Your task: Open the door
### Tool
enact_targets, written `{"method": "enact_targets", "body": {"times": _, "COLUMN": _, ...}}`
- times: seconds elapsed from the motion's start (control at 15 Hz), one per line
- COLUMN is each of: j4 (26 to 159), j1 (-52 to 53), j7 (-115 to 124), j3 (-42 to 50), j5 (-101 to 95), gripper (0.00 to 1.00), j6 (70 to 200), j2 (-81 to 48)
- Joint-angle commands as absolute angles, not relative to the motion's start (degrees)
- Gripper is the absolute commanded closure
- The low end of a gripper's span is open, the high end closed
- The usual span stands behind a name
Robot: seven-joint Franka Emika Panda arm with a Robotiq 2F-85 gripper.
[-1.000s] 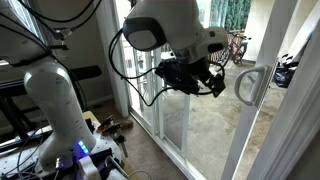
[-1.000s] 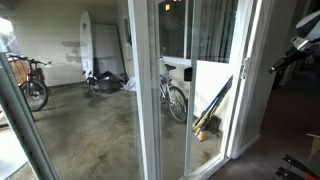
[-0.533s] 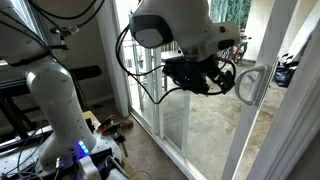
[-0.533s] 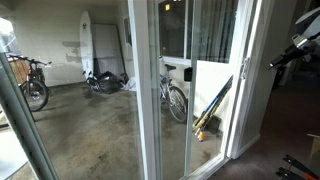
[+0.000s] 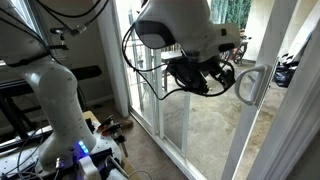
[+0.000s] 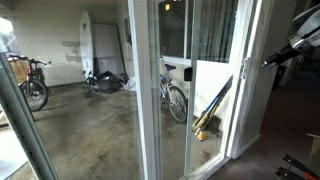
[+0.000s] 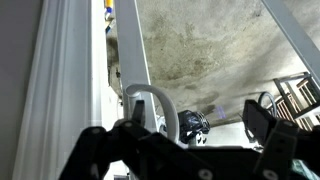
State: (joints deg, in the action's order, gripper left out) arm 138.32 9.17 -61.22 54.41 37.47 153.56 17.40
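Door (image 5: 270, 90): partly open, its stile just ahead of the arm.
Handle (image 5: 250, 85): untouched (the loop hung free), close beside the gripper.
Gripper (image 7: 175, 128): jaws spread wide, holding nothing, facing the loop.
Done: the approach, nearly.
Left: hooking or gripping the handle, then sliding the door aside.

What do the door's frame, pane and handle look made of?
The door frame is white, smooth and matte, likely painted metal or vinyl; cannot tell which. Its pane is clear glass: one sees straight through it. The handle is a pale smooth loop, probably plastic or coated metal.
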Motion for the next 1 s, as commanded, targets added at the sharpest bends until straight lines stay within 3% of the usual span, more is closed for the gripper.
{"method": "enact_targets", "body": {"times": 0.0, "j4": 134.1, "j1": 17.9, "j7": -67.8, "j3": 61.1, "j5": 46.8, "gripper": 0.00, "j6": 153.8, "j2": 14.3}}
{"method": "enact_targets", "body": {"times": 0.53, "j4": 127.1, "j1": 36.0, "j7": -76.1, "j3": 79.0, "j5": 60.5, "gripper": 0.00, "j6": 154.3, "j2": 3.7}}
{"method": "enact_targets", "body": {"times": 0.93, "j4": 126.5, "j1": 43.2, "j7": -76.7, "j3": 85.7, "j5": 61.5, "gripper": 0.00, "j6": 152.5, "j2": -0.7}}
